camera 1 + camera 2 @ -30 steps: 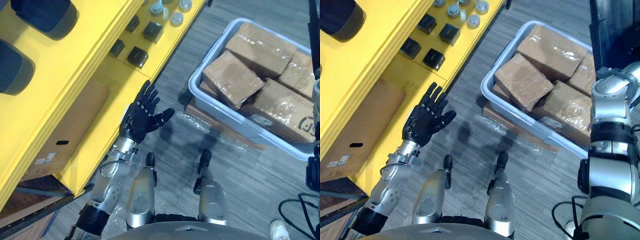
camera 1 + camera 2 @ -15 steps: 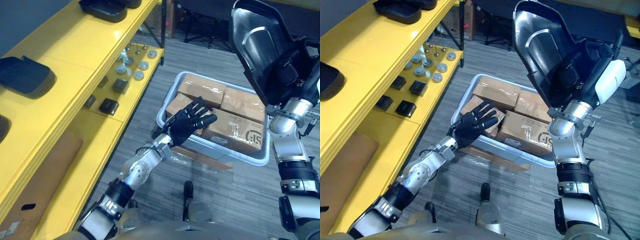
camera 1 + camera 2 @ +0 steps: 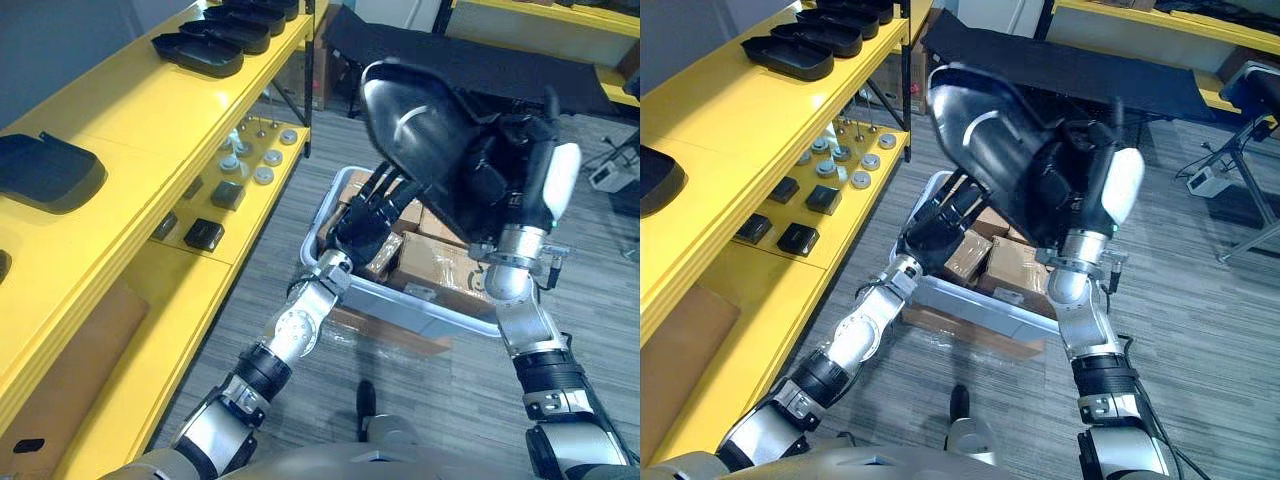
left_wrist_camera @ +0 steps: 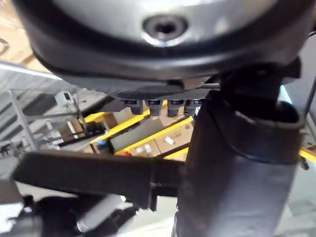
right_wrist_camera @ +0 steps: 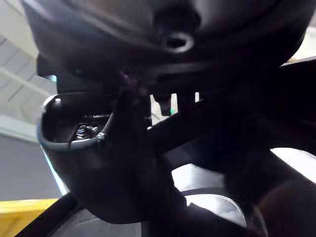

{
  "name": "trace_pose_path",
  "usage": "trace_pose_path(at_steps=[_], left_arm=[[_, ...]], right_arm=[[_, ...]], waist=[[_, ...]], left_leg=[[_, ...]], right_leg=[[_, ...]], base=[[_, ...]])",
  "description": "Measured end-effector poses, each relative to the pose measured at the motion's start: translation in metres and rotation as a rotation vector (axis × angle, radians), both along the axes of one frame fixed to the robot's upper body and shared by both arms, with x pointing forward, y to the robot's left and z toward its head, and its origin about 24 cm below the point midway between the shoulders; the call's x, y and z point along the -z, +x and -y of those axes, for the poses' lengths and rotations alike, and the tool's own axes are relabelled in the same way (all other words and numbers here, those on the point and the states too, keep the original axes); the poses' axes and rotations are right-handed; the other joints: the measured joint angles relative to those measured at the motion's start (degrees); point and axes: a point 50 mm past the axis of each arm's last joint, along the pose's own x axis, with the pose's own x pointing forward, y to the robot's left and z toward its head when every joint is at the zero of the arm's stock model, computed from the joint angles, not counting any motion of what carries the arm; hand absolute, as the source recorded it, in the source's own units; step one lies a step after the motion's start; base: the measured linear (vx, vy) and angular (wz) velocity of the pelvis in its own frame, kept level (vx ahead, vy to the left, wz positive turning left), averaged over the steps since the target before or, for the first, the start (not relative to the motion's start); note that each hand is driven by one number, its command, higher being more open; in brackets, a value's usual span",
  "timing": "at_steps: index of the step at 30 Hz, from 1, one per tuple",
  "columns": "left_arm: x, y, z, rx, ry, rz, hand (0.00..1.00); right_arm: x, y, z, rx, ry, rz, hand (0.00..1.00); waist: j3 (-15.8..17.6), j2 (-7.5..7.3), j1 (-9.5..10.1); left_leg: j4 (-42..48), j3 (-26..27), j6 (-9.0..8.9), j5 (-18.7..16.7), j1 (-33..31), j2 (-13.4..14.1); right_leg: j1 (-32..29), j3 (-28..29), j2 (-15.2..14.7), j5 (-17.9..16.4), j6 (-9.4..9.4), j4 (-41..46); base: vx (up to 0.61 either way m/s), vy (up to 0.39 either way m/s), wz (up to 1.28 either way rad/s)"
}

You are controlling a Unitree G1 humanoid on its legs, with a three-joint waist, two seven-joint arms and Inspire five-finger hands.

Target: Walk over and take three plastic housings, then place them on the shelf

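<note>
The right hand [image 3: 522, 180] was clenched around a large black plastic housing [image 3: 420, 130], holding it raised above a grey bin [image 3: 420, 312] of cardboard boxes [image 3: 445, 272] on the grey plank floor [image 3: 440, 390]. The left hand [image 3: 365, 220] was stretched up, fingers straight, at the housing's lower edge. Alongside stood a yellow shelf [image 3: 130, 130], with more black housings [image 3: 195, 55] on its top tier and small parts [image 3: 250, 160] on the tier below.

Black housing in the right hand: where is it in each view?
Left eye view: housing, upper centre, above the grey bin.
Right eye view: upper centre, above the same bin.
Left wrist view: probably the dark curved wall.
Right wrist view: probably the dark rimmed shell close ahead.
Shared landmark: that grey bin.
</note>
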Motion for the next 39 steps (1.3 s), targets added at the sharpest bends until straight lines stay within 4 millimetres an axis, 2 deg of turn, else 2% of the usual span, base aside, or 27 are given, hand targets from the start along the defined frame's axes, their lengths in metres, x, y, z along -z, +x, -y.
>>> trace_pose_path(at_steps=[5, 10, 16, 25, 35, 39], left_arm=[[-0.012, -0.006, 0.008, 0.053, -0.037, 0.085, 1.0], [-0.016, -0.007, 0.008, 0.052, -0.041, 0.105, 1.0], [-0.022, -0.009, 0.01, 0.034, 0.007, 0.126, 1.0], [-0.017, -0.015, 0.019, -0.003, 0.213, 0.165, 1.0], [-0.016, -0.017, 0.02, -0.077, 0.29, 0.145, 1.0], [-0.016, -0.018, 0.019, -0.108, 0.286, 0.124, 1.0]], right_arm=[[0.007, 0.0, -0.01, -0.015, 0.049, -0.011, 0.0], [0.006, -0.002, -0.014, 0.004, 0.08, 0.028, 0.0], [0.008, -0.002, -0.019, 0.008, 0.108, 0.037, 0.0], [0.018, -0.006, -0.027, -0.01, 0.123, 0.008, 0.0], [0.024, -0.005, -0.044, -0.06, 0.196, -0.013, 0.0], [0.027, -0.006, -0.05, -0.071, 0.221, -0.021, 0.0]], waist=[[-0.03, -0.01, 0.01], [-0.06, -0.05, 0.1], [-0.28, -0.19, 0.29], [-1.19, -0.76, 1.14], [-1.31, -0.96, 1.51], [-1.77, -1.6, 1.45]], left_leg=[[0.01, -0.02, 0.02, 0.0, 0.19, -0.04], [0.05, -0.01, 0.05, -0.22, 0.95, -0.1], [0.11, -0.05, 0.04, -0.23, 0.93, -0.09], [0.2, -0.55, 0.05, -0.22, 0.71, -0.13], [1.07, -1.0, 0.14, -0.47, 0.05, -0.12], [1.12, -0.94, 0.16, -0.48, 0.09, -0.1]], right_leg=[[0.23, 0.01, -0.03, 0.04, 0.03, 0.01], [0.92, 0.11, -0.06, 0.04, 0.03, 0.01], [0.91, 0.05, -0.06, 0.0, 0.0, -0.02], [0.86, -0.21, -0.08, 0.0, -0.02, -0.04], [0.81, -0.49, -0.08, 0.01, -0.01, -0.04], [0.81, -0.39, -0.05, 0.01, -0.02, -0.04]], base=[[0.0, 0.0, 0.0], [0.0, 0.0, 0.0], [-0.01, 0.005, 0.0], [0.0, 0.0, 0.0], [0.0, 0.0, 0.0], [0.0, 0.0, 0.0]])
